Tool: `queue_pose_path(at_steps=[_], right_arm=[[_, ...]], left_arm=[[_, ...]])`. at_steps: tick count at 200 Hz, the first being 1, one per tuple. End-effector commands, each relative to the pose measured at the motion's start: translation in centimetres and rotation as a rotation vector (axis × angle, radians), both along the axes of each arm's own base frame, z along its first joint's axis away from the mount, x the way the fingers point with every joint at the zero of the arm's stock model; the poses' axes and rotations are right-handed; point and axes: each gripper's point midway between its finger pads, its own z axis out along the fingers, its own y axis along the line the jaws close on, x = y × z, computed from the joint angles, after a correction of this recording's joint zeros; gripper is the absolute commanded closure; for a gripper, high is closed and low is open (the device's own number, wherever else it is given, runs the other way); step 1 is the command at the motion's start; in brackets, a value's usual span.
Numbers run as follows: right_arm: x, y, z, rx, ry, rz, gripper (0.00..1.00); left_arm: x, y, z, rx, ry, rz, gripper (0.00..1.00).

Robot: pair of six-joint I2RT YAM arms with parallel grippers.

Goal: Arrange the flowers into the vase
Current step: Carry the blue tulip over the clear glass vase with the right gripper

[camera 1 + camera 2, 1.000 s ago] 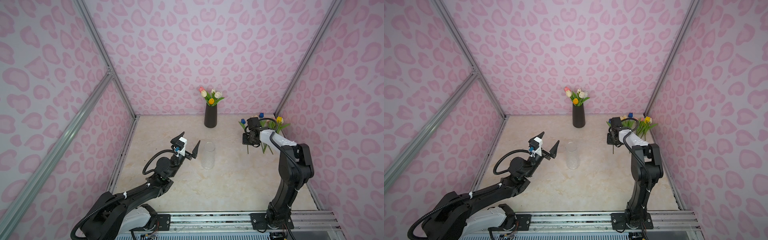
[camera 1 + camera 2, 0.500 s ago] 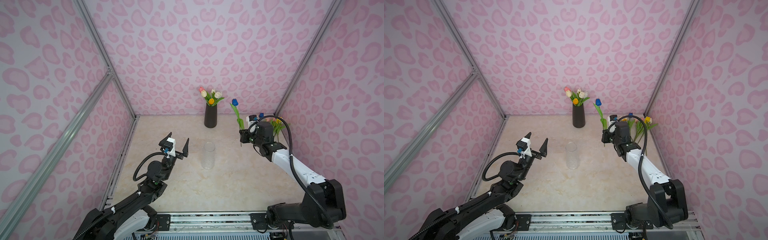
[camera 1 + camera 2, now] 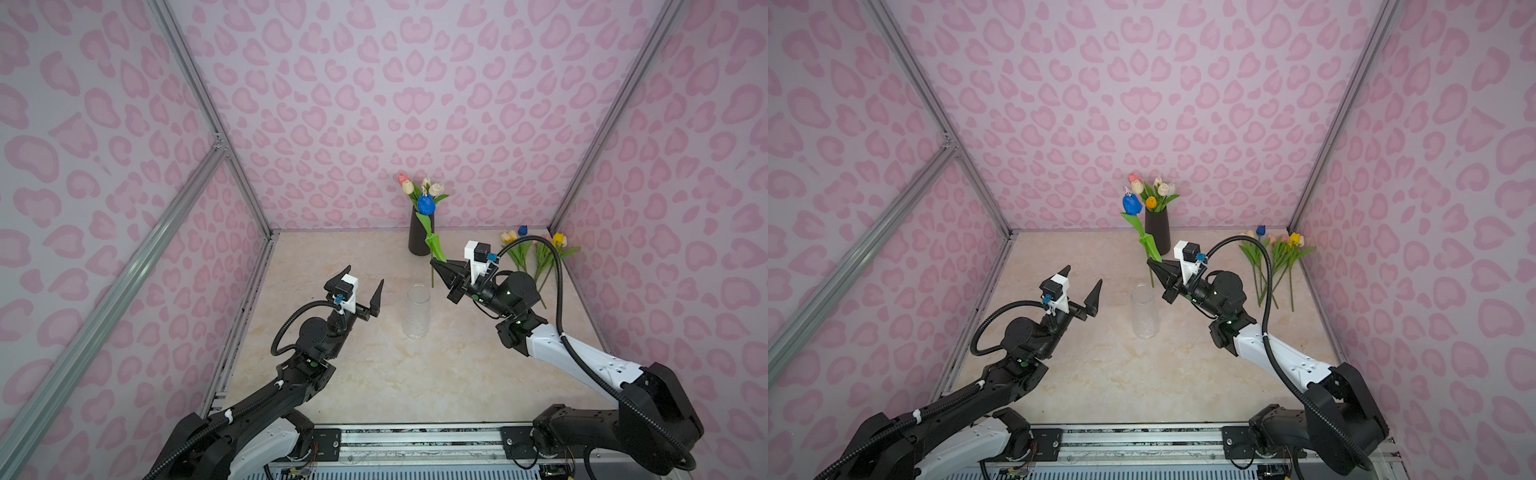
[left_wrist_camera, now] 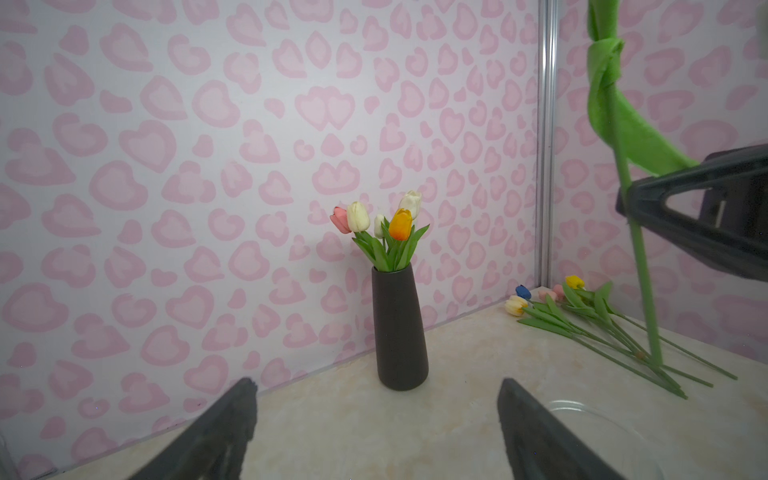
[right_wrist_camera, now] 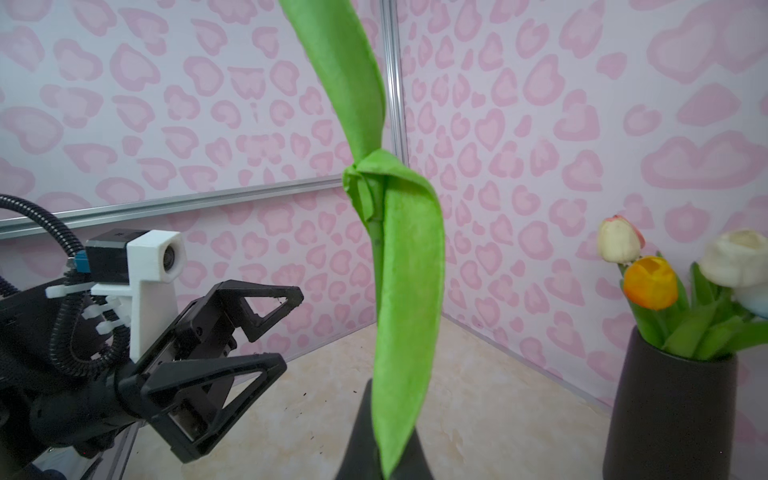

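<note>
**Blue tulip pinched in the right claw, stem end not yet in any vase**

Your right gripper (image 3: 436, 263) is clamped low on the stem of the blue tulip (image 3: 425, 205). The head stands well above the claw and the short stem end hangs just below it. The glass vase (image 3: 417, 309) stands just beneath the claw, and across it the left gripper (image 3: 364, 277) gapes wide, empty. The black vase (image 3: 1158, 232), beyond the claw, holds five heads and is probably not your target. The loose flowers (image 3: 1275, 257) lie back behind its wrist.

Keep the stem upright, bring its tip over the mouth, lower until the leaf knot nears the rim, then let go.

In a top view the blue head covers the orange bloom. In the right wrist view the head is cut off and the leaf masks the pinch, so you cannot tell whether the leaf is caught too. How far the stem tip is from the glass rim is hard to judge.
</note>
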Motion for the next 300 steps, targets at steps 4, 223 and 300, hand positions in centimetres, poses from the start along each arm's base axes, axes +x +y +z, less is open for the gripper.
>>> queue_pose_path(at_steps=[4,223,300], right_arm=[[-0.8,0.6,0.9,0.064,-0.124,-0.001,1.0],[0.3,3.0,-10.3,-0.146,-0.101,-0.066,1.0],[-0.1,2.6,-10.6,-0.185,-0.101,-0.083,0.76]], left_arm=[[-0.7,-1.2,0.6,0.037,-0.028,-0.075,0.08],[-0.1,-8.6,3.6,0.124,-0.012,-0.409,0.26],[0.0,-8.9,3.8,0.136,-0.001,-0.421,0.45]])
